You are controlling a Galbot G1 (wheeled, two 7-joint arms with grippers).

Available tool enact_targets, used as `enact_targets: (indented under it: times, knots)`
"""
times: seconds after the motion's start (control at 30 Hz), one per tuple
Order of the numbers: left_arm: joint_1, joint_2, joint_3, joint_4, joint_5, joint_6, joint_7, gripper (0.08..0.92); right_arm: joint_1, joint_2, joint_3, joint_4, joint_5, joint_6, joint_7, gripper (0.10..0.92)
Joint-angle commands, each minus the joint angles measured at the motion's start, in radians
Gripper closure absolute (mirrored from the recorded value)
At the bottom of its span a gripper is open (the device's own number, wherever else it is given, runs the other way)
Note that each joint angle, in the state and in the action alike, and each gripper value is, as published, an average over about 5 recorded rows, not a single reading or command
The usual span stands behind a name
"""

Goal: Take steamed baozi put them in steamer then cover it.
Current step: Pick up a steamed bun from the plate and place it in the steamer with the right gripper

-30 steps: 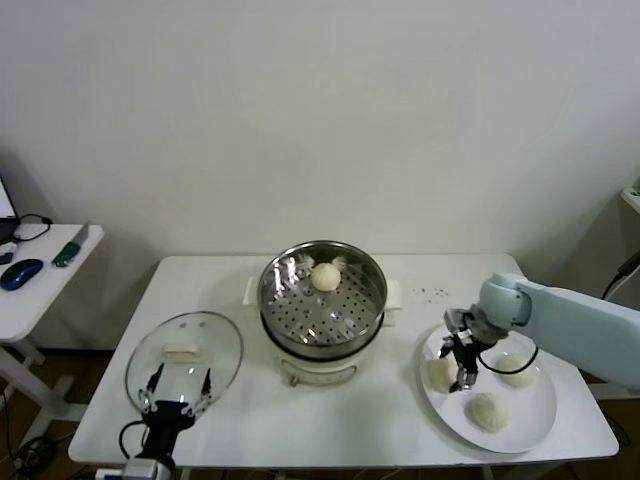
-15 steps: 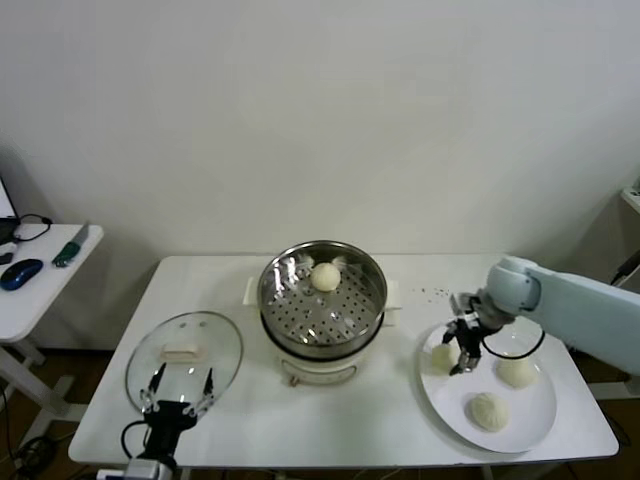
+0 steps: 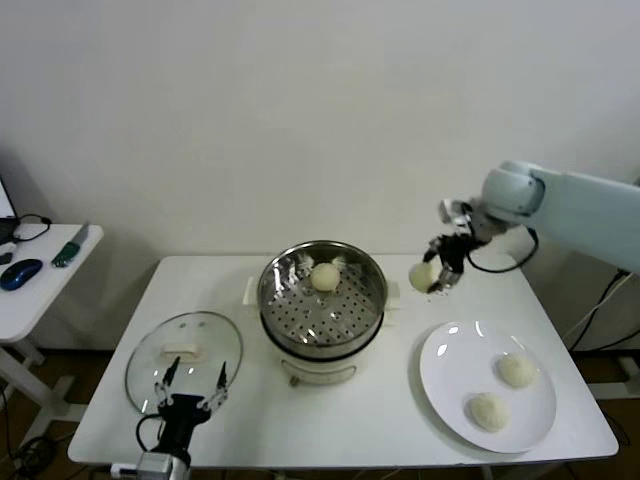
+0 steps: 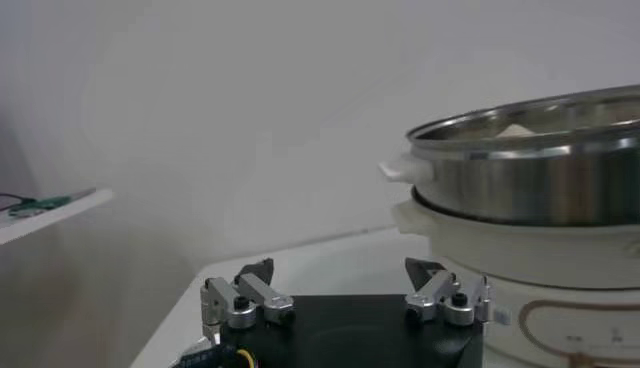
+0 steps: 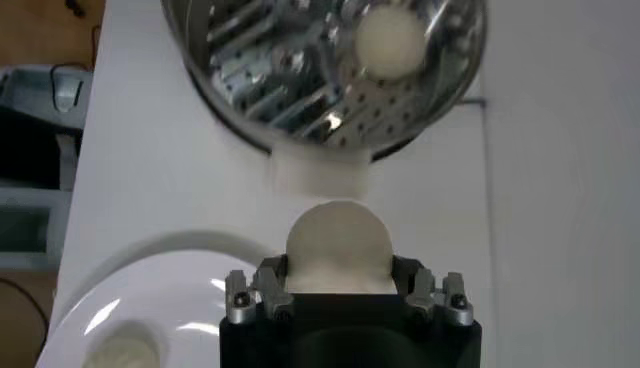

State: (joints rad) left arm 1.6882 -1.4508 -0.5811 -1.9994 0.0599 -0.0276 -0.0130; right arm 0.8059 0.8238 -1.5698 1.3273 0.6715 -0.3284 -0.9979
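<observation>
My right gripper [image 3: 436, 274] is shut on a cream-white baozi [image 3: 423, 275] and holds it in the air just right of the steamer [image 3: 322, 305]; the right wrist view shows that baozi [image 5: 338, 247] between the jaws, with the steamer [image 5: 300, 75] beyond. One baozi [image 3: 325, 277] lies on the steamer's perforated tray at the back. Two more baozi [image 3: 517, 370] [image 3: 488, 411] lie on the white plate [image 3: 450, 375]. The glass cover [image 3: 185, 359] lies flat on the table at the left. My left gripper [image 3: 190, 392] is open, low by the cover's near edge.
A white side table [image 3: 40, 285] stands at the far left with a mouse and small items. The white plate sits near the table's right front corner. The left wrist view shows the steamer's side [image 4: 530, 190] on its white base.
My right gripper has lifted one baozi off the plate and carried it up and left toward the steamer. Two baozi stay on the plate. The left gripper has shifted slightly.
</observation>
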Motion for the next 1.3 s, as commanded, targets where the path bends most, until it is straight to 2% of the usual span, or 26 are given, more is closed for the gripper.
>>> enact_targets:
  times: [0.03, 0.27, 0.6, 1.3]
  knots:
    - [-0.005, -0.001, 0.037, -0.007, 0.013, 0.003, -0.005, 0.177, 0.185, 0.279, -0.083, -0.045, 0.238, -0.035, 0.027, 0.343]
    - [0.002, 0.000, 0.033, -0.010, 0.009, 0.004, -0.012, 0.177, 0.060, 0.464, -0.023, -0.135, 0.235, -0.072, 0.057, 0.338]
    - [-0.010, 0.003, 0.027, -0.014, 0.015, 0.011, -0.016, 0.177, -0.125, 0.593, 0.015, -0.239, 0.147, -0.083, 0.078, 0.338]
    - [-0.004, 0.006, 0.015, 0.001, 0.010, 0.008, -0.016, 0.177, -0.259, 0.625, 0.040, -0.294, 0.049, -0.081, 0.084, 0.333]
